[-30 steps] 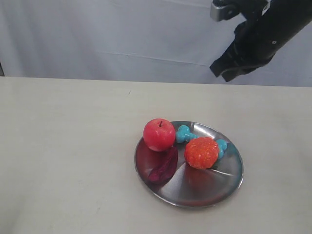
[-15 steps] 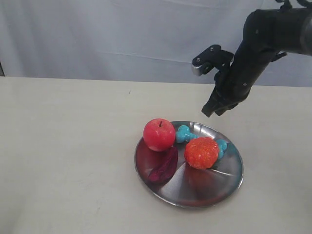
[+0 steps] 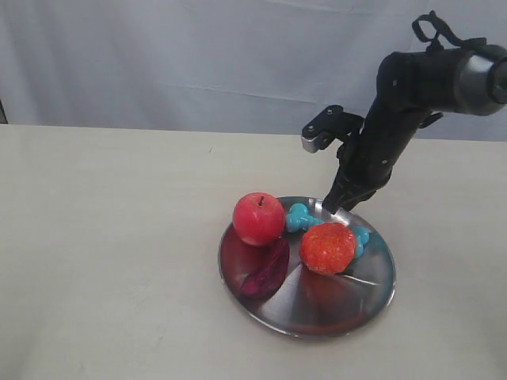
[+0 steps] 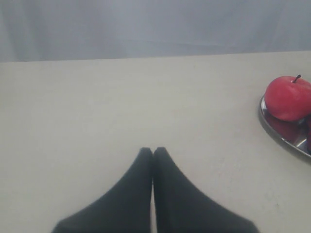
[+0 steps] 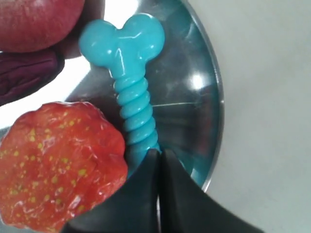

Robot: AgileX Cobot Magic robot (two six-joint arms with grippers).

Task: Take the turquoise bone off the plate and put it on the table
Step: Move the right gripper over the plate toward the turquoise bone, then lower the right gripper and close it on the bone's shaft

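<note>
The turquoise bone (image 3: 302, 216) (image 5: 130, 82) lies on the steel plate (image 3: 348, 297) (image 5: 209, 121), between a red apple (image 3: 258, 218) and a big strawberry (image 3: 327, 247) that hides its middle. My right gripper (image 3: 330, 206) (image 5: 158, 154) is shut with nothing in it, its tips just over the bone's ribbed shaft at the plate's back rim. The left gripper (image 4: 152, 151) is shut and empty above the pale table (image 4: 97, 107), well to the left of the plate (image 4: 282, 138).
A dark purple piece (image 3: 267, 271) lies on the plate in front of the apple (image 4: 287, 98). The strawberry (image 5: 53, 160) presses against the bone's side. A pale curtain (image 3: 158, 55) backs the table (image 3: 103, 253).
The right arm has come down from high at the back to the plate's back rim, its shut gripper now just above the bone. The plate's contents have not moved.
</note>
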